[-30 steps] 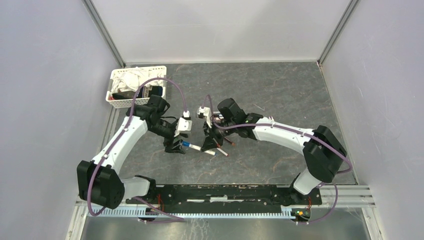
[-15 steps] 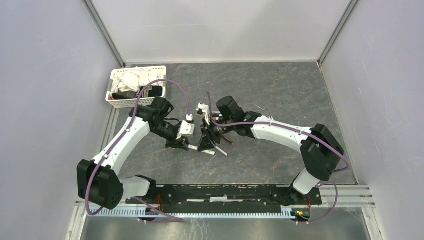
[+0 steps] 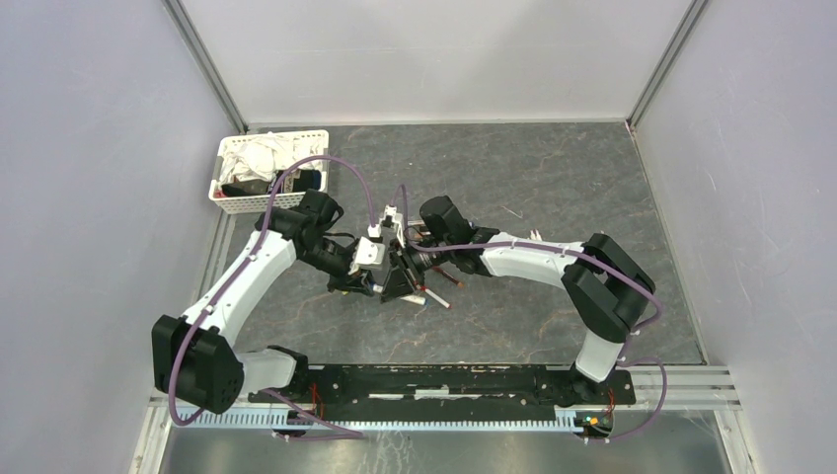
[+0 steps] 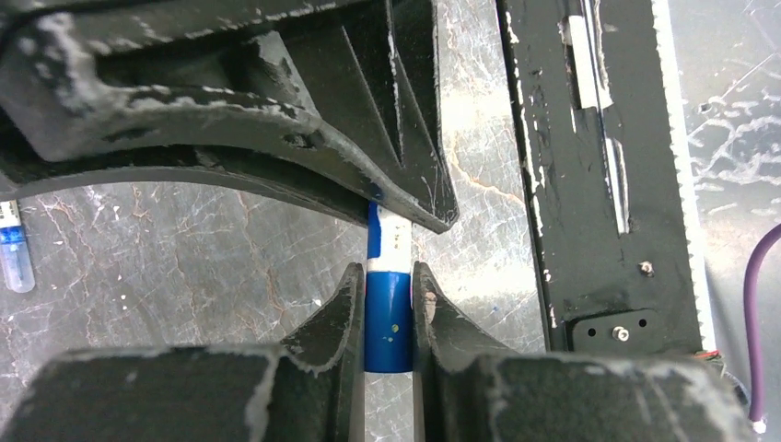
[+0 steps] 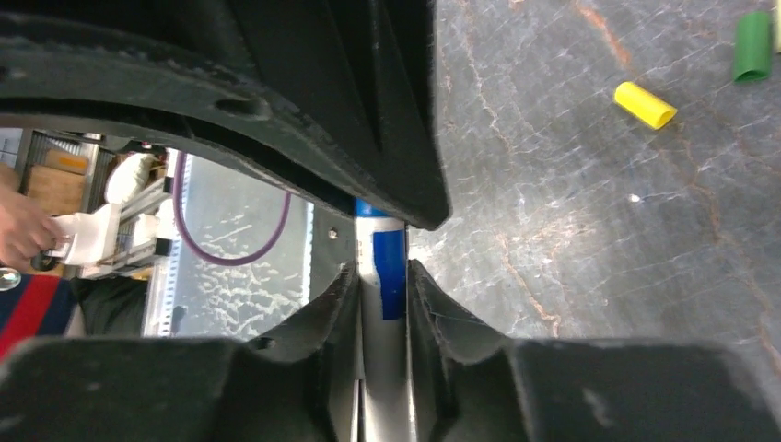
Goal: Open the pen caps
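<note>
The left gripper is clamped on the blue cap of a pen, and the right gripper is closed on that pen's white barrel. A yellow cap and a green cap lie loose on the table

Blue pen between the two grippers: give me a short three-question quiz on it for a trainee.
1. True or false: the left gripper is shut on the blue end of the pen.
2. Which loose caps lie on the table in the right wrist view? A: yellow and green. B: red and black. C: none.
3. Fill in: the right gripper has its fingers either side of the pen's ___ barrel.
Key: 1 true; 2 A, the yellow cap and green cap; 3 white.
</note>
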Controlling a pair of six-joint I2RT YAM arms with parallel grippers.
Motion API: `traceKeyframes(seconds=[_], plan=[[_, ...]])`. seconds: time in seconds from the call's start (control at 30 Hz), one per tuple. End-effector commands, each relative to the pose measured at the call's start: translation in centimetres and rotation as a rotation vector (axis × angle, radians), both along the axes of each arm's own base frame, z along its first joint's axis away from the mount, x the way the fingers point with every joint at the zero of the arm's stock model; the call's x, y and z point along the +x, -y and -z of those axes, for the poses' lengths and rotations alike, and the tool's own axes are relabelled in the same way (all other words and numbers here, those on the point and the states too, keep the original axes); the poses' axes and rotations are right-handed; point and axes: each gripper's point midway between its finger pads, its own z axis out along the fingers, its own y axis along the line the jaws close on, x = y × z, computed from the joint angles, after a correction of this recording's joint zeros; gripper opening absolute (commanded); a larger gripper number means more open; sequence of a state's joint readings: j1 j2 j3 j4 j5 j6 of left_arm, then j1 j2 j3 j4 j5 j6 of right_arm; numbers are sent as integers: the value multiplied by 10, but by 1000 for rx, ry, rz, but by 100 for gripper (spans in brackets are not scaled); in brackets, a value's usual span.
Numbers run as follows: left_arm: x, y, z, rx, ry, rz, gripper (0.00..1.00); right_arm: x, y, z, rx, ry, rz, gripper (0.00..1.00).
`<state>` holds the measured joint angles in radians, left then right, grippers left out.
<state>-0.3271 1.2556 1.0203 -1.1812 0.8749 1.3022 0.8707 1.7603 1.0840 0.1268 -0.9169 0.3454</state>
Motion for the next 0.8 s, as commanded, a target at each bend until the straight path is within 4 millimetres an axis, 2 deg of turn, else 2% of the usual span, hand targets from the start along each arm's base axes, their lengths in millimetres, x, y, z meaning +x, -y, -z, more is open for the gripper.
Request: traceKeyframes(seconds=[0.0,0.07,0.1,0.17,0.23,0.3,0.43,0.53,0.63,0.77], plan=[[1,7,-16,-46,9,-9,12,-1,-9,-23,87,40,-35,16],[2,3,-12,-14,17,-14,34,0,-6,-21,73,51,-28,2],[4,0,-10,6,27,-17,41,1,-3,-20,68,55,-24,0],[7,-6,-5,44,53,-17,47,-1,0,-18,60,51,-26,0],[11,-8,-4,58,77,-18,47,-3,2,-16,54,50,-28,0],[14,-8,-5,56,92,-21,41,-3,3,-14,49,47,-27,0],[15,-5,-7,41,91,-20,17,-3,3,-13,44,45,-27,0],[18,-6,-7,47,106,-29,3,-3,6,-11,27,52,-25,0],[21,-8,-5,59,127,-40,2,-1,17,-6,8,51,-12,0],[38,-27,5,154,175,-84,2,0,53,10,-38,54,53,0]])
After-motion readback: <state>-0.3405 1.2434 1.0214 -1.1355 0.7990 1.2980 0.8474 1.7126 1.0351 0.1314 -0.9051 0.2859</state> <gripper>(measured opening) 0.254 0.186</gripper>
